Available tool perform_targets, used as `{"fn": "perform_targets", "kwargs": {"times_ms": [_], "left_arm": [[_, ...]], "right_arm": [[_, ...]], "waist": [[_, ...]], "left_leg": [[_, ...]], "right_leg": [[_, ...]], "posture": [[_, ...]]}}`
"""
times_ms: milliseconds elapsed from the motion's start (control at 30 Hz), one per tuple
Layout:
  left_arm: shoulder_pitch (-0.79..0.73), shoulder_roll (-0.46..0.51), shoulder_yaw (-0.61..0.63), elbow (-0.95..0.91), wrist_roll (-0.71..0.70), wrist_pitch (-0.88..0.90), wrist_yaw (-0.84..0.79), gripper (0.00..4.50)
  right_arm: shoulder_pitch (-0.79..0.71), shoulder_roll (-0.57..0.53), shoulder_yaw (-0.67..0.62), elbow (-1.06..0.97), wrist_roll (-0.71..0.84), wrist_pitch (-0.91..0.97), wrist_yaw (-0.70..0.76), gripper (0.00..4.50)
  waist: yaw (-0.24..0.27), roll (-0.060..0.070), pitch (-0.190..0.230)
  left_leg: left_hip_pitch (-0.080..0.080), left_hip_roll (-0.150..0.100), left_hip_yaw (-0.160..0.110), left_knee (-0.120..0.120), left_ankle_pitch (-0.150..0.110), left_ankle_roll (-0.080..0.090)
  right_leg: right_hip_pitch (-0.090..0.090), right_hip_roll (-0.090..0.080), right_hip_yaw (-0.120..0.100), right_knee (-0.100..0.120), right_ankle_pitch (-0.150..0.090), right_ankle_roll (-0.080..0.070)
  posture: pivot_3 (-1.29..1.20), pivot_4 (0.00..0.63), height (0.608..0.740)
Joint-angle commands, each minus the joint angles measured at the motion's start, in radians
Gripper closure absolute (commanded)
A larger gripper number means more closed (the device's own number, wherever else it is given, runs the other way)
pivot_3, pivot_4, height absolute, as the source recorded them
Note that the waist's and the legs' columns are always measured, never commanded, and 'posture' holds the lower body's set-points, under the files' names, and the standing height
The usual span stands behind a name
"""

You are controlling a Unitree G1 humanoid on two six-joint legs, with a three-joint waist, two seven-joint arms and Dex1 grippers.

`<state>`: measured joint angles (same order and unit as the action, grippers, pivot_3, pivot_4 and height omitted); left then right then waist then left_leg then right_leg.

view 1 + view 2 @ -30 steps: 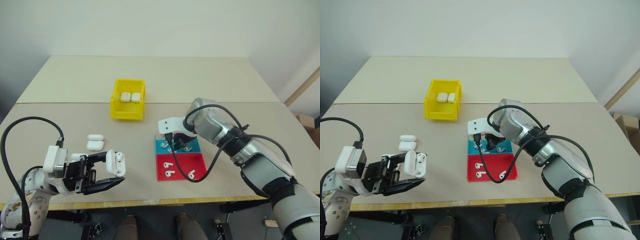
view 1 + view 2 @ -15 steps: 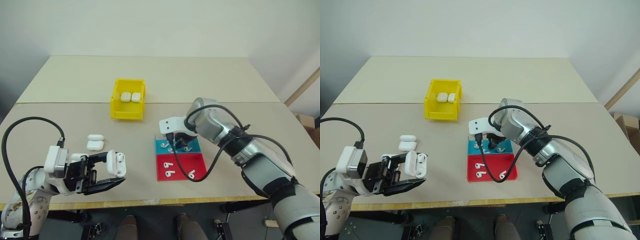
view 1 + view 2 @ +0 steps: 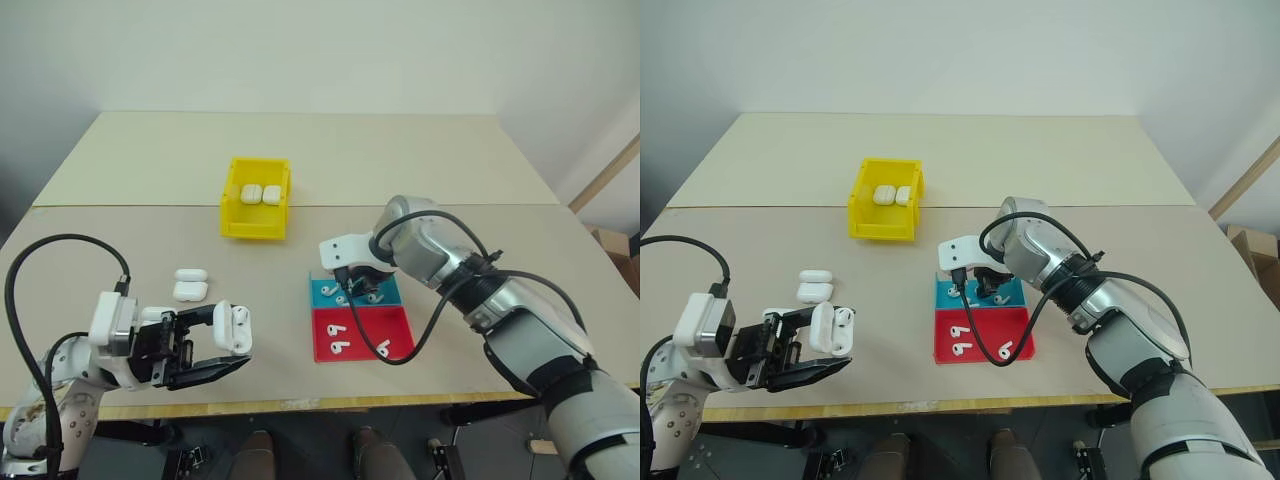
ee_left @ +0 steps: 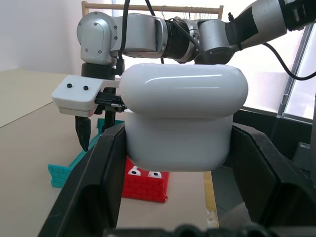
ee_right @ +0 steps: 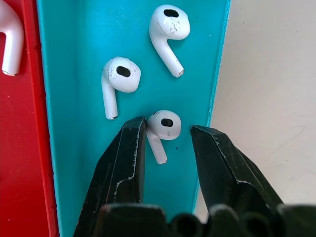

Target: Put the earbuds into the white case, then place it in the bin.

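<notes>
Three earbuds [image 5: 163, 129] in blue tray [image 5: 74, 59] — no legible lettering, seemingly.

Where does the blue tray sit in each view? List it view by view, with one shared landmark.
Left eye view: blue tray, right of centre.
Right eye view: just right of centre.
Left wrist view: beyond the white case.
Right wrist view: beneath three earbuds.
Shared landmark: the red tray adjoining it.
</notes>
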<state>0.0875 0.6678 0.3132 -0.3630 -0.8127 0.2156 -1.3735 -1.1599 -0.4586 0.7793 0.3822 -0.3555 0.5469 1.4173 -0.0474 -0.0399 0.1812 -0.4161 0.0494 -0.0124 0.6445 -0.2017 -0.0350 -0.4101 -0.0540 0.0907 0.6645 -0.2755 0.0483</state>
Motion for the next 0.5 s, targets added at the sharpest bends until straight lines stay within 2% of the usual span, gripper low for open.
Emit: {"fn": "perform_targets", "kwargs": {"times_ms": [33,500], "left_arm": [[-0.005,0.001,0.005,-0.014,-0.003,-0.027,-0.005,1.67],[-0.005,-0.001,0.003,-0.015,0.003,-0.025,-0.004,1.67]], "right_arm": [[0.007,-0.011,-0.017,-0.015,-0.014,-0.021,0.008,3.23],[0.014,-0.008,-0.024,-0.01,-0.036,-0.049,0.002,3.23]], "waist": [[0.0,0.0,0.0],[0.0,0.0,0.0]], "left_leg": [[0.0,0.0,0.0,0.0,0.0,0.0],[0.0,0.0,0.0,0.0,0.0,0.0]], "right_leg": [[0.0,0.0,0.0,0.0,0.0,0.0],[0.0,0.0,0.0,0.0,0.0,0.0]], "posture": [[0.0,0.15,0.74],[0.0,0.15,0.74]]}}
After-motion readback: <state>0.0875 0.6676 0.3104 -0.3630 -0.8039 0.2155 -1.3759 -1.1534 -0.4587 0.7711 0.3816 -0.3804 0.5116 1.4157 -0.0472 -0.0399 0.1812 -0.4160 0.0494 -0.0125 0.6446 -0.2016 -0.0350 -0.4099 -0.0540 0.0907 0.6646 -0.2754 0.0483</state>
